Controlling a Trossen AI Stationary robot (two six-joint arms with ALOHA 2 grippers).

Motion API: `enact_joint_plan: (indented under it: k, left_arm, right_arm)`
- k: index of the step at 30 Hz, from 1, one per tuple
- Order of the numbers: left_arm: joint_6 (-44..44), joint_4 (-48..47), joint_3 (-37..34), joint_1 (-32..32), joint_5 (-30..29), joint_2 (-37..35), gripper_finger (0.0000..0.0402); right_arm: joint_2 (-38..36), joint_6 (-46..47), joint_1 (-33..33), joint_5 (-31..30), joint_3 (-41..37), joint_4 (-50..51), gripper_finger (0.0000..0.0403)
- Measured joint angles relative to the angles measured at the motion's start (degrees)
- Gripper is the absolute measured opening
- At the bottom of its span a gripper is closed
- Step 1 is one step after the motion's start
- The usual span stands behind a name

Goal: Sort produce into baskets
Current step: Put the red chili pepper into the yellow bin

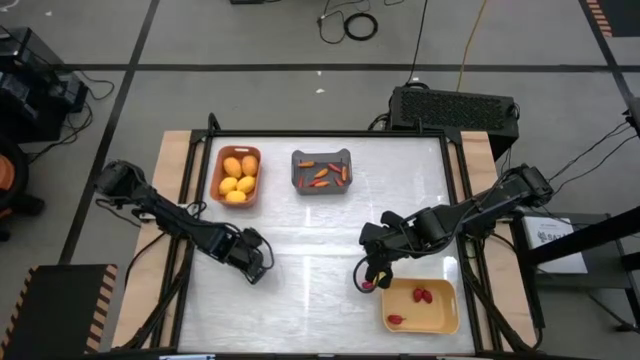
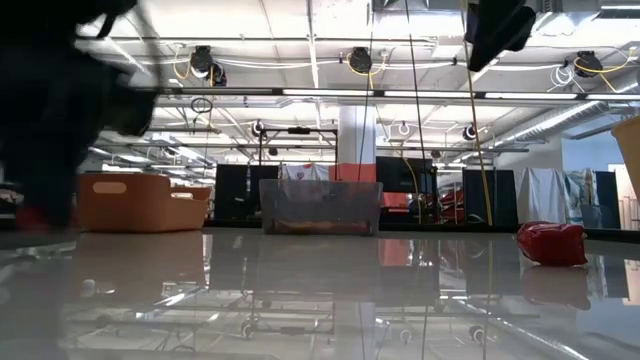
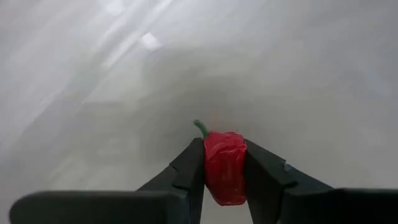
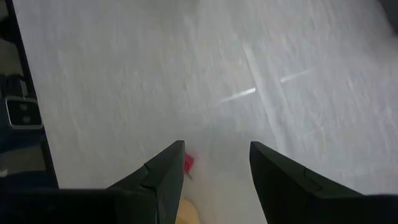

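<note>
Taking the grey basket [image 1: 321, 171] at the far middle of the table [image 1: 320, 240] as landmark: left of it sits the orange-brown basket [image 1: 237, 176] with yellow fruits [image 1: 238, 176]. Nearer and to the left of the grey basket, the left pincer [image 3: 224, 171] pinches a red pepper-like piece [image 3: 224, 167] between its fingers, down at the table. The grey basket itself holds slim orange-red peppers [image 1: 323, 175]. Nearer and to its right, the right pincer [image 4: 214, 165] hangs with fingers spread, empty, beside the pale yellow basket [image 1: 421, 306], which holds dark-red pieces [image 1: 423, 295].
</note>
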State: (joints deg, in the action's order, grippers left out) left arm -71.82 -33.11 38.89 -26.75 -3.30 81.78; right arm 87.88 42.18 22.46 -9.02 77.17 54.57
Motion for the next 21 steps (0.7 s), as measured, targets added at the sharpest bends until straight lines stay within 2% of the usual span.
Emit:
enact_joint_plan:
  k: [4, 8, 13, 17, 21]
  left_arm:
    - [10.88, 10.12, 1.74, 1.2, -0.28, -0.09, 0.0094]
    - [25.2, 27.65, 3.31, 3.19, -0.58, -0.31, 0.0094]
    - [42.22, 43.91, 5.02, 7.78, -2.79, 0.37, 0.0094]
    - [52.89, 48.01, 10.14, 11.28, -0.24, 4.95, 0.0094]
    - [58.42, 48.79, 20.2, 13.02, 4.66, 14.23, 0.0114]
  right_arm:
    - [0.0, 1.98, 0.09, 2.58, -0.02, 2.68, 0.0173]
    - [0.0, 6.37, 0.84, 6.4, -0.02, 6.19, 0.0173]
    - [-0.01, 16.86, 3.83, 9.11, -0.02, 12.32, 0.0173]
    - [-0.97, 25.91, 9.65, 8.52, -0.04, 14.97, 0.0173]
    - [-3.17, 36.24, 16.55, 4.83, -0.04, 15.45, 0.0173]
